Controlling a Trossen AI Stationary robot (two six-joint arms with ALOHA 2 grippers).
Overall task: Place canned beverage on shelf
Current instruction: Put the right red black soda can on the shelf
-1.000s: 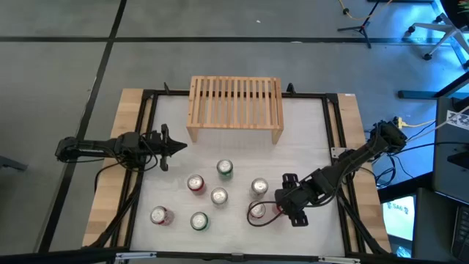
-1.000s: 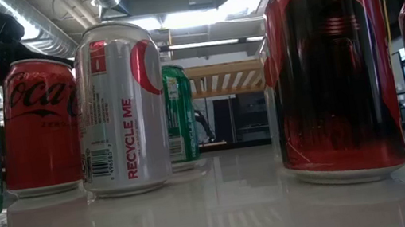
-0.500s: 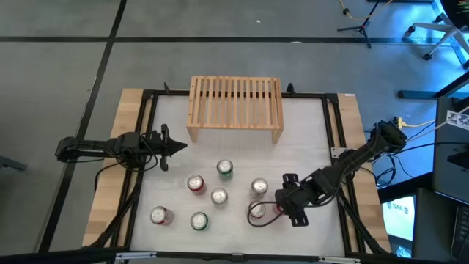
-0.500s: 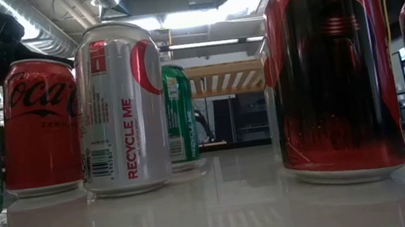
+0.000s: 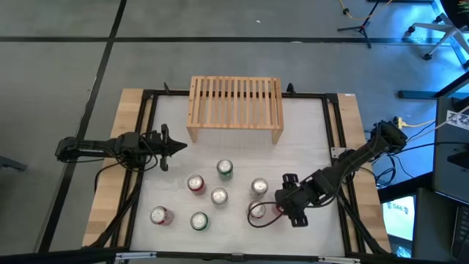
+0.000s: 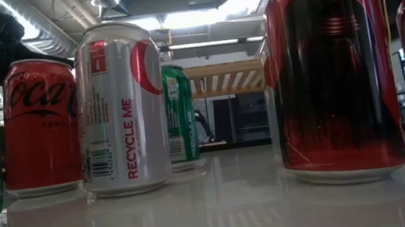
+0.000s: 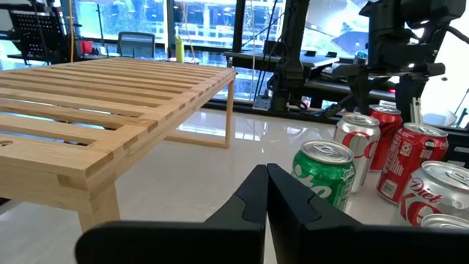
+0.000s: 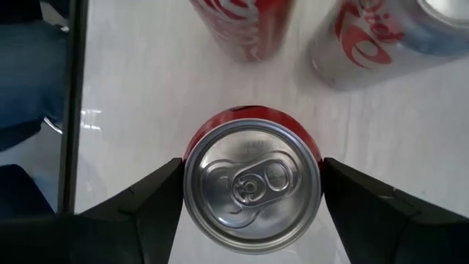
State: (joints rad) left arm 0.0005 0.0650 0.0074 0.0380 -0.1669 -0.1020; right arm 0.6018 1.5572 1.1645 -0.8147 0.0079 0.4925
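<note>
Right gripper (image 8: 253, 187) clamps red can (image 8: 253, 183); neighbouring cans (image 5: 219, 196) close.

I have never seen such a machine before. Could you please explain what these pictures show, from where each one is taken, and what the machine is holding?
It is a robot with two dark arms at a table. One camera looks straight down, one sits at table height among the cans, and one rides on each wrist. On the table stand a wooden slatted shelf and eight drink cans. The left gripper waits near the shelf, its fingers shut and empty. The right gripper has a finger on each side of a red can, against it as far as the wrist view shows. The can stands on the table, not yet lifted.
</note>
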